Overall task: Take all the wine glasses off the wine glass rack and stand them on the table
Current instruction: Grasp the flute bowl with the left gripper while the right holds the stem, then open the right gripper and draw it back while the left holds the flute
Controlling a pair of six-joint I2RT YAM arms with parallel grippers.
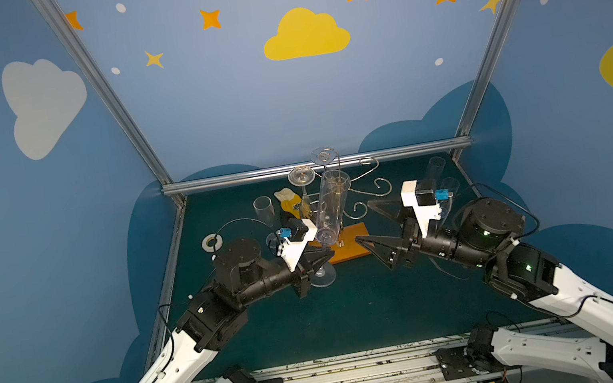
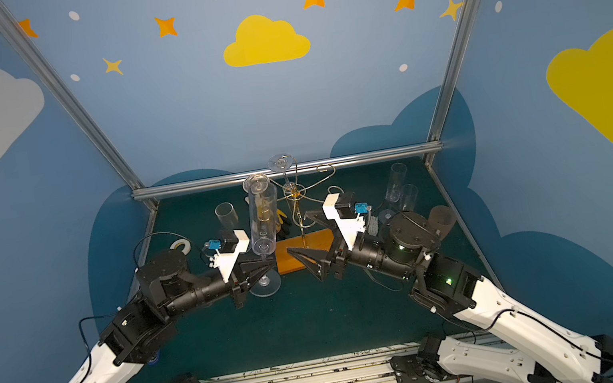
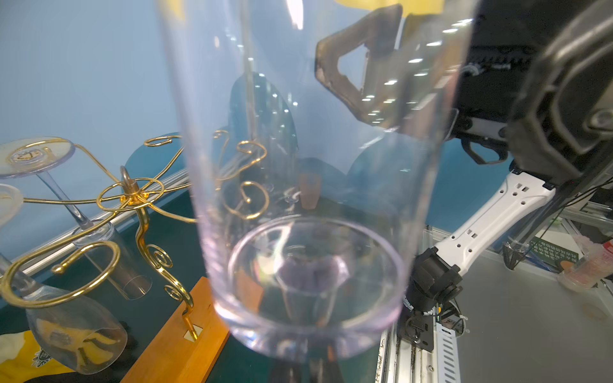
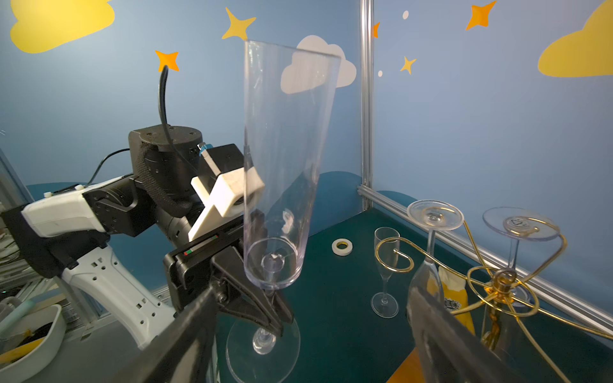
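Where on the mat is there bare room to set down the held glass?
Bare: the near mat strip between the front rail and the orange base. Crowded: the far half, with rack, standing flutes, tape roll and yellow glove.

No legible wording is showing anywhere. A moulded triangle symbol is appearing on the hanging glass foot (image 4: 507, 228). A green label (image 3: 552, 253) is carrying white characters, which are too small to read.
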